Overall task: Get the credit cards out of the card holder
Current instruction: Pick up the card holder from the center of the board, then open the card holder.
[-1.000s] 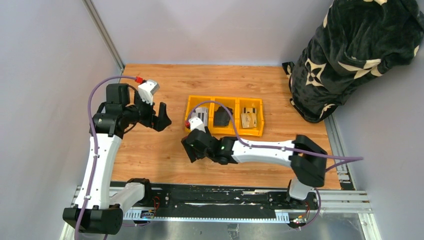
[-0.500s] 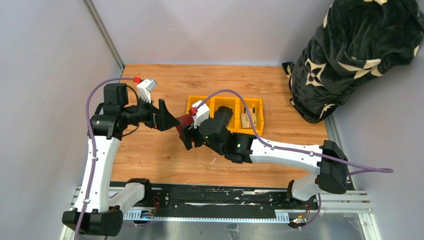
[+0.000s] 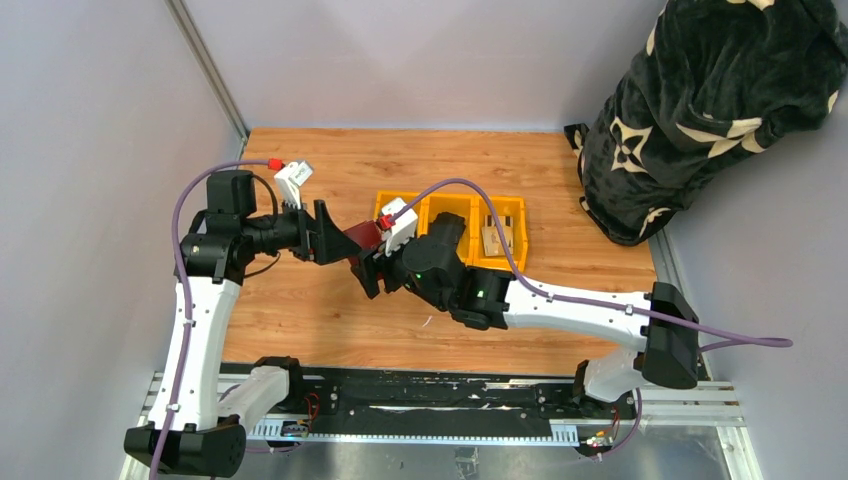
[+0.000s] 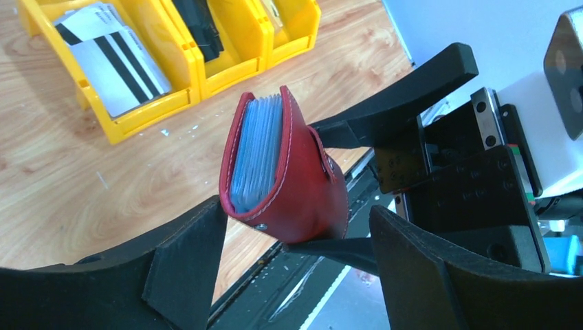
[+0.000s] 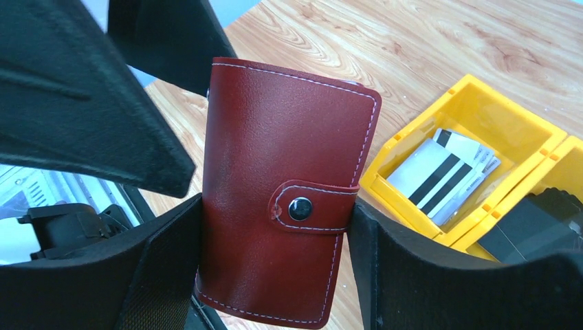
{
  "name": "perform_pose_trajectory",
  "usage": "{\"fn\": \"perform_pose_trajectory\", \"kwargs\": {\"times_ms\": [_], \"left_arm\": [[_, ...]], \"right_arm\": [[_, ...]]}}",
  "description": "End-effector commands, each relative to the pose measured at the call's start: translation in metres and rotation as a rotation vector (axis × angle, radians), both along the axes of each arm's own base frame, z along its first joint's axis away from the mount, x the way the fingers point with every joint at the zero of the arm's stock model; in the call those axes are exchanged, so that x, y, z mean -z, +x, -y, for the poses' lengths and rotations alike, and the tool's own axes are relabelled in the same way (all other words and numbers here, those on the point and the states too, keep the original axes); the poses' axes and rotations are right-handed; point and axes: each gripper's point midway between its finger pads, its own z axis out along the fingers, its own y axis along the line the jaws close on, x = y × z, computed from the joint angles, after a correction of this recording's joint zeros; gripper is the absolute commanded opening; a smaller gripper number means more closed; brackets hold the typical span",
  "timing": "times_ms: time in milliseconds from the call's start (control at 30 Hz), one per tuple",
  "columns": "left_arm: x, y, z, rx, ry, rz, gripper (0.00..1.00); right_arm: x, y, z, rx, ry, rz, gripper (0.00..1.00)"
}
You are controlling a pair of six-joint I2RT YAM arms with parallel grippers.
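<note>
card holder (image 5: 282, 185): dark red, folded shut, snap tab (image 5: 300, 207) fastened; held in the air over the table (image 3: 300, 320), just left of the yellow bin (image 4: 148, 110), between the two arms
right gripper (image 5: 276, 240): clamped on the card holder, one finger against each long edge
left gripper (image 3: 342, 240): spread wide, one finger on either side of the card holder's lower end; touching or just clear, cannot tell
sleeves (image 4: 253, 155): pale blue, tightly stacked, showing at the card holder's unstitched side; no card edge told apart among them
credit cards (image 4: 113, 58): white with black stripes, lying in the bin's left compartment; tan ones in the right compartment; whether any are inside the holder, not visible
change: a second ago, right gripper low over the table near the bin and left gripper well apart from it; now card holder raised and carried left, left gripper brought around it
meaning for the task: judged a set-up for two-arm work, one side bracing while the other frees the tab; no card removable until that tab is undone
</note>
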Motion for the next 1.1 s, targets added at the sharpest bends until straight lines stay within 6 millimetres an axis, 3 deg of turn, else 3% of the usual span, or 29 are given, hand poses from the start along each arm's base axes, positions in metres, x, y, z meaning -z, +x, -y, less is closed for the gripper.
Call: {"fn": "perform_pose_trajectory", "kwargs": {"times_ms": [0, 233, 400, 467, 633, 767, 1067], "left_arm": [[-0.002, -0.007, 0.006, 0.034, -0.049, -0.03, 0.78], [-0.003, -0.009, 0.009, 0.059, -0.068, -0.034, 0.54], [-0.007, -0.007, 0.006, 0.042, -0.048, -0.003, 0.22], [-0.008, -0.006, 0.004, 0.027, -0.032, 0.014, 0.15], [-0.011, -0.003, 0.0, 0.007, -0.01, 0.039, 0.1], [-0.013, -0.003, 0.001, 0.004, -0.013, 0.038, 0.05], [-0.02, -0.012, 0.001, 0.012, -0.02, 0.076, 0.01]], "right_arm": [[-0.061, -0.01, -0.006, -0.025, 0.148, 0.081, 0.74], [-0.082, -0.017, -0.009, -0.047, 0.187, 0.117, 0.74], [-0.08, -0.019, -0.002, -0.037, 0.187, 0.091, 0.81], [-0.08, -0.02, 0.008, -0.023, 0.194, 0.078, 0.84], [-0.087, -0.019, 0.039, 0.042, 0.237, 0.069, 0.83], [-0.091, -0.014, 0.056, 0.099, 0.241, 0.076, 0.74], [-0.085, -0.015, 0.029, 0.048, 0.181, 0.049, 0.66]]}}
